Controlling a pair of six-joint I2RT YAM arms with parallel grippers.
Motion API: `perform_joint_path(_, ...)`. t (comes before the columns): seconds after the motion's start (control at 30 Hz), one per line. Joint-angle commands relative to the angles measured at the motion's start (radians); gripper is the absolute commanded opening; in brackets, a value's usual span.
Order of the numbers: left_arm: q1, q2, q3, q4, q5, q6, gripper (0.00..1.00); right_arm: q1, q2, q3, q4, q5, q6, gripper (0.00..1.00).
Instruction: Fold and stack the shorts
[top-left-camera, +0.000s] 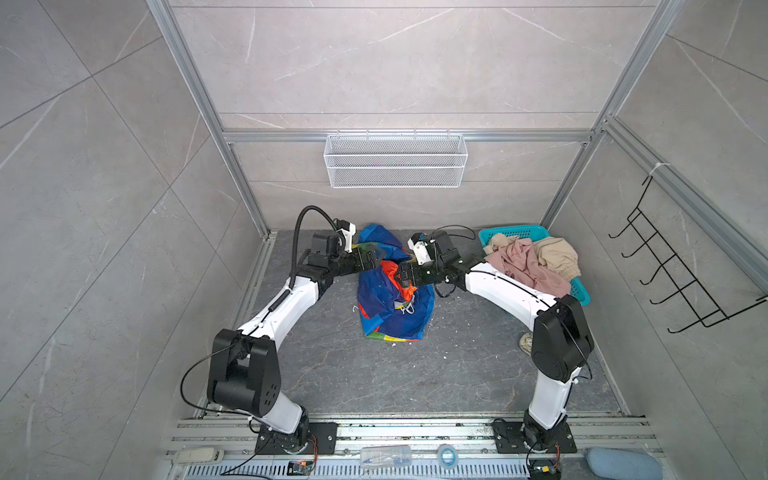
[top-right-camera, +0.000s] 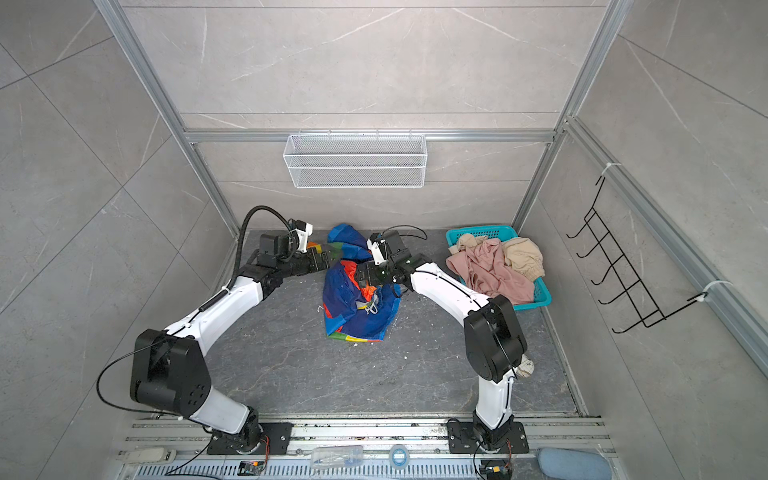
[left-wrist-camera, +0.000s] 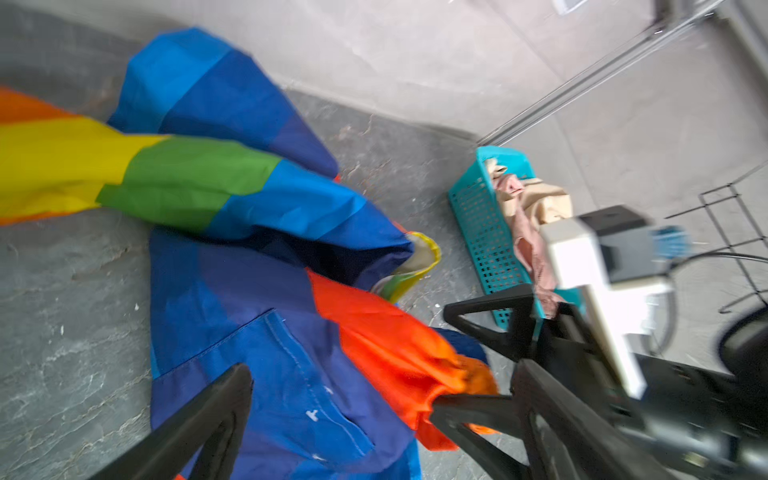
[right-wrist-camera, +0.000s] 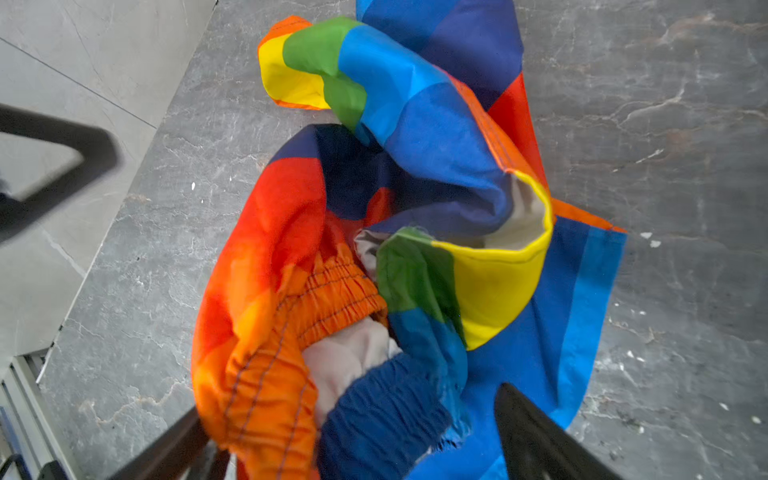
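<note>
Right up against the right wrist lens is the orange elastic waistband (right-wrist-camera: 328, 291) of the rainbow shorts (top-left-camera: 380, 299), bunched between the 2 fingers of the right gripper (right-wrist-camera: 349, 403). Those jaws stand apart on either side of the bunch. I see no clamp on it yet, so I read this gripper as open around the cloth.

From above, the shorts are a crumpled heap in the middle of the table (top-left-camera: 457, 374). Their long axis runs near to far, with 1 leg reaching toward the far wall. The right gripper reaches in from the right at about mid-length, so the waistband sits dead ahead of it, on its left.

The left gripper (top-left-camera: 376, 254) hovers over the far-left part of the heap, jaws wide and empty, with fabric just below it and to its right. For the coming pinch I judge the right arm the nearer of the 2 to the waistband.

The other 2 pairs, pink shorts (top-left-camera: 523, 266) and beige shorts (top-left-camera: 557, 253), are piled in the teal basket (top-left-camera: 513, 230) at far right, well apart.
</note>
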Motion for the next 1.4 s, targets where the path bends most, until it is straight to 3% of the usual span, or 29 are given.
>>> perform_joint_path(0.0,0.003,-0.095,0.038,0.057,0.068,0.023,1.00,0.005,0.000,-0.043,0.029,-0.018,0.033,0.77)
perform_joint_path(0.1,0.018,-0.121,-0.001,0.144,0.130,-0.038,1.00,0.014,0.026,-0.047,0.048,-0.052,0.066,0.57)
perform_joint_path(0.2,0.065,-0.131,-0.062,0.299,0.215,-0.168,1.00,0.034,0.045,-0.031,0.045,-0.044,0.070,0.27)
perform_joint_path(0.3,0.111,-0.104,-0.070,0.373,0.286,-0.279,1.00,0.048,0.053,-0.012,0.046,-0.038,0.073,0.11)
perform_joint_path(0.47,0.155,-0.050,-0.075,0.515,0.405,-0.428,1.00,0.061,0.075,0.043,0.029,-0.028,0.067,0.04)
perform_joint_path(0.67,0.207,0.005,-0.107,0.768,0.460,-0.643,1.00,0.067,0.126,0.156,-0.008,-0.016,0.077,0.00)
perform_joint_path(0.83,0.217,-0.010,-0.097,0.726,0.471,-0.615,1.00,0.110,0.205,0.358,-0.106,0.019,0.052,0.00)
perform_joint_path(1.03,0.217,-0.195,-0.043,0.209,0.272,-0.228,1.00,0.239,0.408,0.803,-0.360,0.139,-0.083,0.00)
perform_joint_path(1.17,0.217,-0.321,0.016,-0.081,-0.047,0.011,1.00,0.305,0.641,1.221,-0.602,0.189,-0.168,0.01)
perform_joint_path(1.27,0.218,-0.391,-0.017,-0.121,-0.231,0.066,1.00,0.334,0.798,1.493,-0.743,0.190,-0.194,0.08)
perform_joint_path(1.37,0.219,-0.472,-0.159,-0.034,-0.397,-0.030,0.99,0.344,0.834,1.575,-0.789,0.122,-0.210,0.21)
